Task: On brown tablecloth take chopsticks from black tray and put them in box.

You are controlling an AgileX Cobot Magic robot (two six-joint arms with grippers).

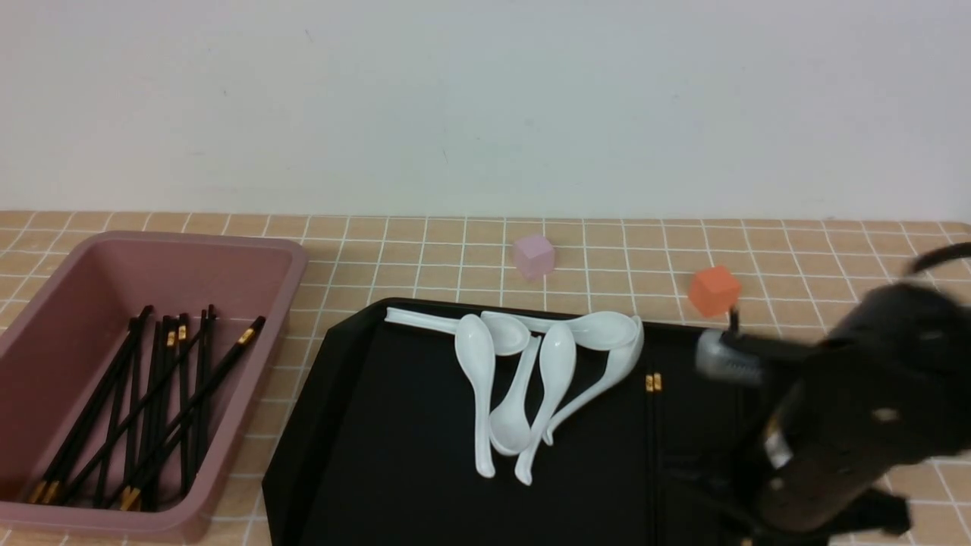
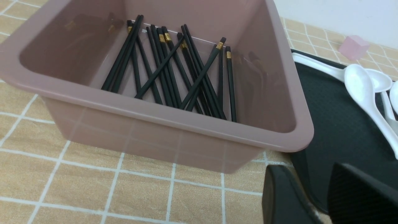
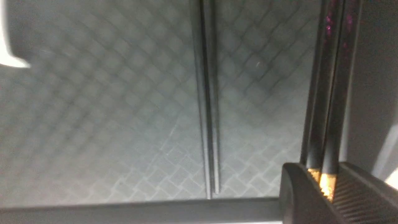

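The pink box (image 1: pixel 281 258) stands at the left on the brown tablecloth (image 1: pixel 425 258) and holds several black chopsticks (image 1: pixel 152 402). The left wrist view shows them in the box (image 2: pixel 155 115) too. The black tray (image 1: pixel 394 425) lies in the middle. One pair of chopsticks (image 1: pixel 652 383) lies on it, also seen in the right wrist view (image 3: pixel 208 124). My right arm (image 1: pixel 834 425) hangs over the tray's right part and hides its gripper there. My right gripper (image 3: pixel 326 174) is shut on two chopsticks (image 3: pixel 326 93) at their gold bands. My left gripper (image 2: pixel 320 199) is open and empty, beside the box's near corner.
Several white soup spoons (image 1: pixel 523 379) lie across the tray's far middle, left of the lying pair. A small pink cube (image 1: pixel 534 255) and an orange cube (image 1: pixel 714 290) sit on the cloth behind the tray. A white wall closes off the back.
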